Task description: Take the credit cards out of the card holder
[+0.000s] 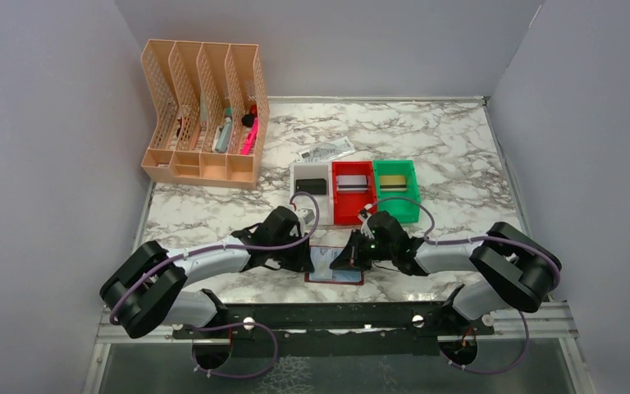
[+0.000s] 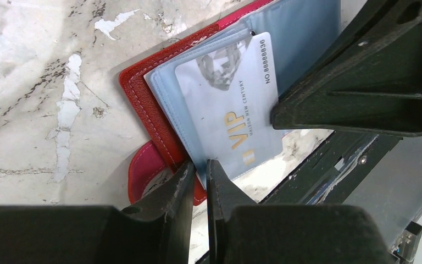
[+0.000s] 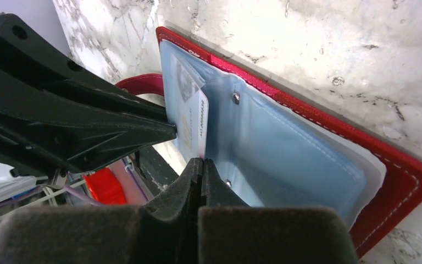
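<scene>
The card holder lies open at the table's near edge, maroon with bluish sleeves. A pale silver VIP credit card sits in its left sleeve and stands partly lifted in the right wrist view. My left gripper is shut on the sleeve edge of the card holder by the side tab. My right gripper is shut on the edge of the pale card. Both grippers meet over the holder, the left and the right.
Three bins stand behind the holder: white with a black card, red with a silver card, green with a gold card. A white printed tag lies behind them. A peach desk organiser is at the back left.
</scene>
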Motion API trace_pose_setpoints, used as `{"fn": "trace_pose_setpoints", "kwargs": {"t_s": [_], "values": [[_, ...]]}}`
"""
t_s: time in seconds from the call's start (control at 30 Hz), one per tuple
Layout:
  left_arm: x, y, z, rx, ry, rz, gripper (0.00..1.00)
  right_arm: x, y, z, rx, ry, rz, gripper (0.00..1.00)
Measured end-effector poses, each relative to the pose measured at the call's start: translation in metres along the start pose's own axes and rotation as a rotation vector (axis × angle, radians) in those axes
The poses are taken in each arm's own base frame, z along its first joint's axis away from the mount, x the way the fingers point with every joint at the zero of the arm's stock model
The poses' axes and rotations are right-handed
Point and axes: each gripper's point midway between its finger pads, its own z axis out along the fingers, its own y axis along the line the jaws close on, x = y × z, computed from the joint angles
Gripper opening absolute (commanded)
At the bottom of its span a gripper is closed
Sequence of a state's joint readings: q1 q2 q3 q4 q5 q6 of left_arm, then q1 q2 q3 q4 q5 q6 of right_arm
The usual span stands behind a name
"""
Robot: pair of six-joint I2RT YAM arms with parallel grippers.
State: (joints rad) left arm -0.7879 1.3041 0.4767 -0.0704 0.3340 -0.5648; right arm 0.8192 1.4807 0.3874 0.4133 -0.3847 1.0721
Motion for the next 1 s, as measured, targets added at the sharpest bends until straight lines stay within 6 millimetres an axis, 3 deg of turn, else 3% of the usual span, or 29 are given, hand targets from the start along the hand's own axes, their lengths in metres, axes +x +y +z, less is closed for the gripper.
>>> {"fn": "trace_pose_setpoints", "kwargs": {"t_s": [0.63, 0.87, 1.0], "values": [[-0.005, 0.006, -0.004, -0.06, -0.036, 0.002, 0.17, -0.007, -0.012, -0.017, 0.047, -0.031, -0.042, 0.01], [-0.018, 0.005, -0.015, -0.08, -0.106, 0.011, 0.26, -0.01, -0.013, -0.023, 0.066, -0.055, -0.048, 0.01], [-0.035, -0.007, -0.02, -0.064, -0.141, 0.022, 0.29, -0.009, -0.014, -0.022, 0.069, -0.051, -0.044, 0.01]]}}
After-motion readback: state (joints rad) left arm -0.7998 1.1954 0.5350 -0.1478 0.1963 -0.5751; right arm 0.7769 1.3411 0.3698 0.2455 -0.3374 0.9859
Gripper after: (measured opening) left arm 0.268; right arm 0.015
